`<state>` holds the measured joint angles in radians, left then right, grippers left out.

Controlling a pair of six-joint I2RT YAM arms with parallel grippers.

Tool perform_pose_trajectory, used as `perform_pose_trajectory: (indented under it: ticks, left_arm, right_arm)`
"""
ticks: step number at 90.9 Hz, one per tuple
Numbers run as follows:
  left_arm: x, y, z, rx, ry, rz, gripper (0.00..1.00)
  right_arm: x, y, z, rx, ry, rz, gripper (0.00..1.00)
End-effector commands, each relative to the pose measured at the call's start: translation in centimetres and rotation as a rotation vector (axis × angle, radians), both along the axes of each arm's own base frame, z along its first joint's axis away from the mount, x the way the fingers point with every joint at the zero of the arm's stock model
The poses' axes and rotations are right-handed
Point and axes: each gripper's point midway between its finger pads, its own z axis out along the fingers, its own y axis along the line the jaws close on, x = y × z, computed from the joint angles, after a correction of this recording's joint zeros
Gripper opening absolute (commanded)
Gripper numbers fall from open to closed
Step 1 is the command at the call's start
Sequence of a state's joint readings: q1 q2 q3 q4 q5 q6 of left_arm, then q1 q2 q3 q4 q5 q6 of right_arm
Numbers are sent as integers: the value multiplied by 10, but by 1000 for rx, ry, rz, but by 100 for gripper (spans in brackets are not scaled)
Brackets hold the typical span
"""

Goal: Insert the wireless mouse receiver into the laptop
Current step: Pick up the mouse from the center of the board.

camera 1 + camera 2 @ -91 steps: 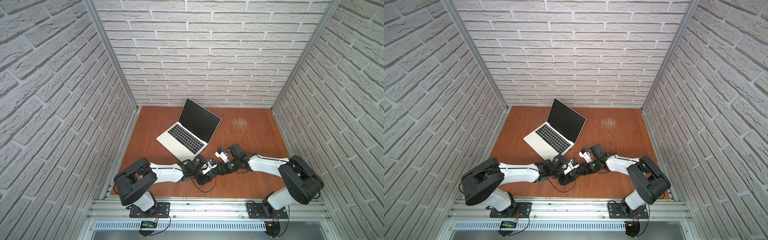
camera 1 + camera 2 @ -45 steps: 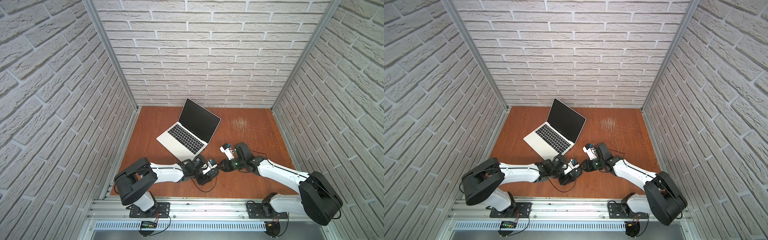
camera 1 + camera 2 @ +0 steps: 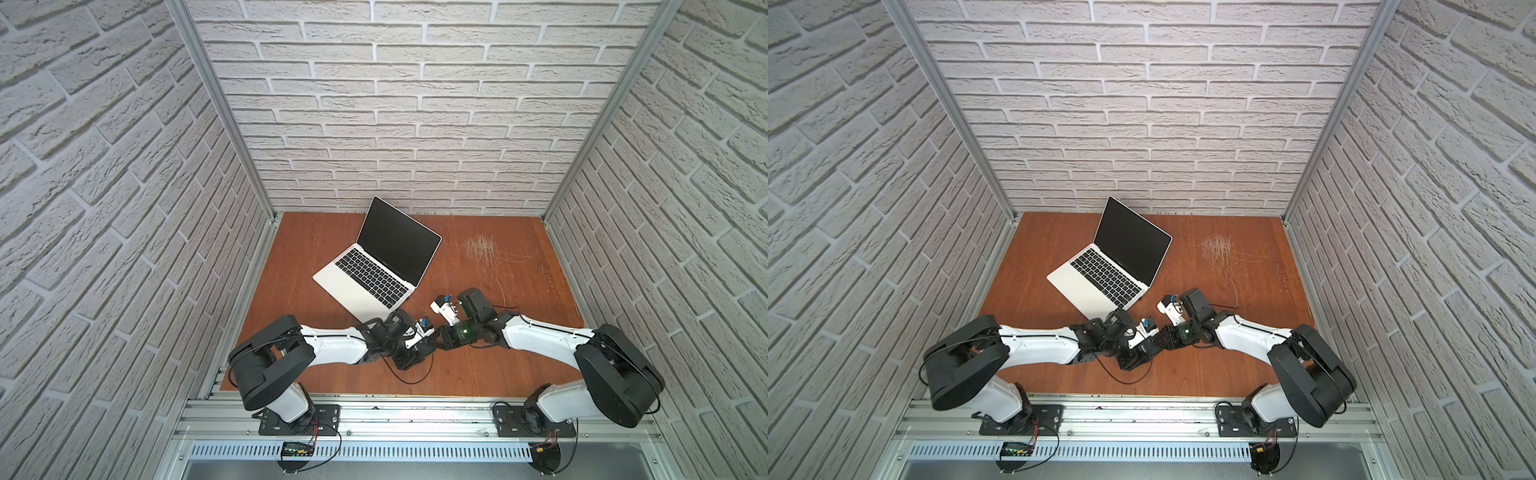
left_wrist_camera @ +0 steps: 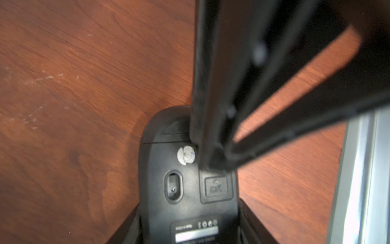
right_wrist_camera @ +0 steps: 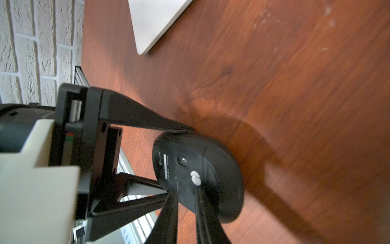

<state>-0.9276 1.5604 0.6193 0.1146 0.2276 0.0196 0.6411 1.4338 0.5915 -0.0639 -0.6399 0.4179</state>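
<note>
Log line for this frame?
left gripper: holds mouse | right gripper: tips at mouse underside, grip unclear | receiver: unseen | laptop: open, untouched

The right gripper [image 4: 220, 160], its jaws blurred, covers part of the mouse [image 4: 190, 207] underside.

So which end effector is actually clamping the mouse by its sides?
The left end effector: its fingers sit either side of the mouse, whereas the right end effector only reaches at its underside with narrowed fingers.
</note>
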Motion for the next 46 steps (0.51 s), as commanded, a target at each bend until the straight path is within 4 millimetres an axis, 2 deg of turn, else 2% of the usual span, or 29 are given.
perform_pose_trajectory:
  ticks: [1,5,12,17,27,39,46]
  left_arm:
    - [-22,31,-34,130,132,39,11]
    - [-16,28,-24,82,136,72,10]
    - [-2,15,10,-93,162,136,9]
    - [9,4,45,-252,169,172,9]
    - [28,-5,109,-534,210,216,9]
    - [33,-8,170,-745,224,187,9]
    - [29,-12,194,-823,258,158,9]
  right_arm:
    - [8,-4,7,-32,-64,-21,28]
    - [17,-12,15,-41,-111,-68,37]
    - [29,-21,39,18,-180,-132,53]
    - [34,-24,56,90,-202,-153,65]
    - [41,-23,86,243,-218,-168,82]
    - [43,-14,135,467,-228,-132,91]
    - [43,-7,167,570,-251,-95,92]
